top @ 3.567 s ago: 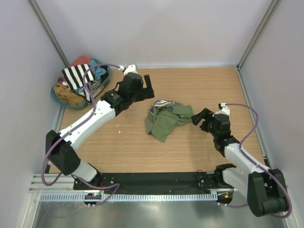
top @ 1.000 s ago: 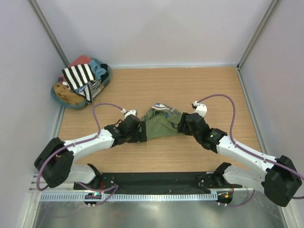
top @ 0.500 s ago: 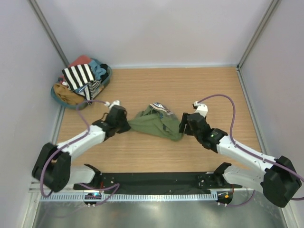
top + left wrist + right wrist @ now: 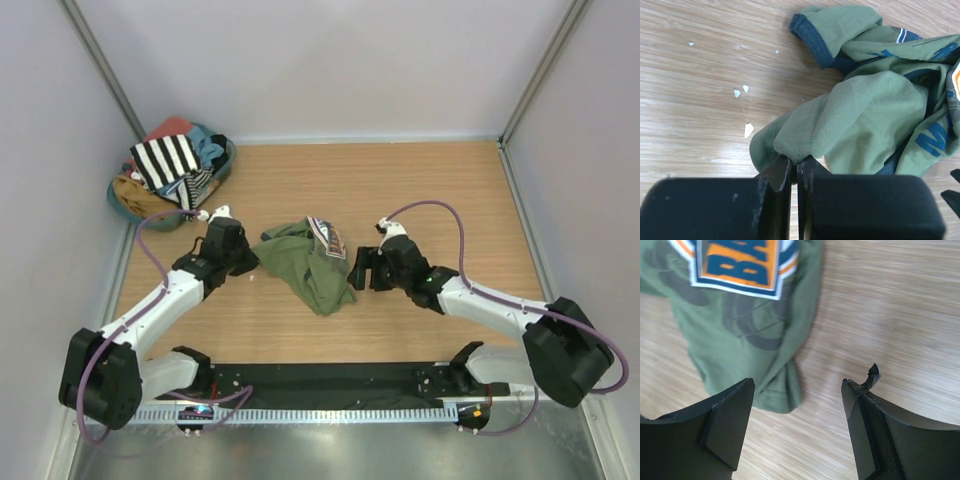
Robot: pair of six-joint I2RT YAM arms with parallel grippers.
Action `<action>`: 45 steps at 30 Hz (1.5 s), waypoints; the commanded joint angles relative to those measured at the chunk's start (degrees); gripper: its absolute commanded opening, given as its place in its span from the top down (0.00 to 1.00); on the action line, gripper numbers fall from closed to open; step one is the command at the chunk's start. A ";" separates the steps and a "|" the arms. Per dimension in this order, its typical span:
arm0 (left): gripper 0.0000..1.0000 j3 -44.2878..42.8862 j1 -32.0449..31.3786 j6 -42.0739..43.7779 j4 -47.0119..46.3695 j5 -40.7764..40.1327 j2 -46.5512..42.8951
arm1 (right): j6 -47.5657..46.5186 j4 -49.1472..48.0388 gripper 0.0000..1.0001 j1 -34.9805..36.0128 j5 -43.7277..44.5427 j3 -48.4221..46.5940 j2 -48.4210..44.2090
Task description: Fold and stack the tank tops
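The olive green tank top [image 4: 303, 268] lies crumpled mid-table, its printed patch [image 4: 740, 262] facing up. My left gripper [image 4: 251, 260] is at the top's left edge, shut on a fold of its hem [image 4: 797, 167]. On the right side my right gripper [image 4: 358, 270] stands open, hovering just above the table by a folded corner of the green top [image 4: 782, 390], with nothing between its fingers. The black-and-white striped tank top [image 4: 165, 158] lies on the heap in the basket at the back left.
A teal basket [image 4: 229, 163] in the back left corner holds a salmon-red garment [image 4: 168, 127], a light blue one [image 4: 208, 150] and other clothes. Small white flecks [image 4: 747, 130] dot the wood near the left gripper. Walls enclose the table on three sides.
My left gripper has shut on the green top's edge and dragged it left. The right gripper has closed slightly and followed to the left.
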State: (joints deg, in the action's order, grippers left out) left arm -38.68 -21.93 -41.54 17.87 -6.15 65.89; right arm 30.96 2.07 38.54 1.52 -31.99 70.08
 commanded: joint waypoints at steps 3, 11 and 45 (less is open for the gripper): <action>1.00 -1.23 0.58 1.99 1.03 0.00 -2.08 | -3.53 -6.03 0.23 1.27 -9.60 -6.50 5.93; 1.00 0.27 0.58 3.04 0.94 0.00 -3.04 | -9.86 6.54 0.35 13.72 6.81 -23.72 15.78; 1.00 2.03 0.66 5.15 -0.91 -0.35 -3.05 | -14.01 17.72 0.93 24.21 35.65 -37.37 30.04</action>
State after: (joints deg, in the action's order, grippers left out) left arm -36.21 -21.65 -37.04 18.48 -5.82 63.57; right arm 15.40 21.47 62.63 30.72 -70.08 106.24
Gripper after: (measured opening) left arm 0.014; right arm 0.100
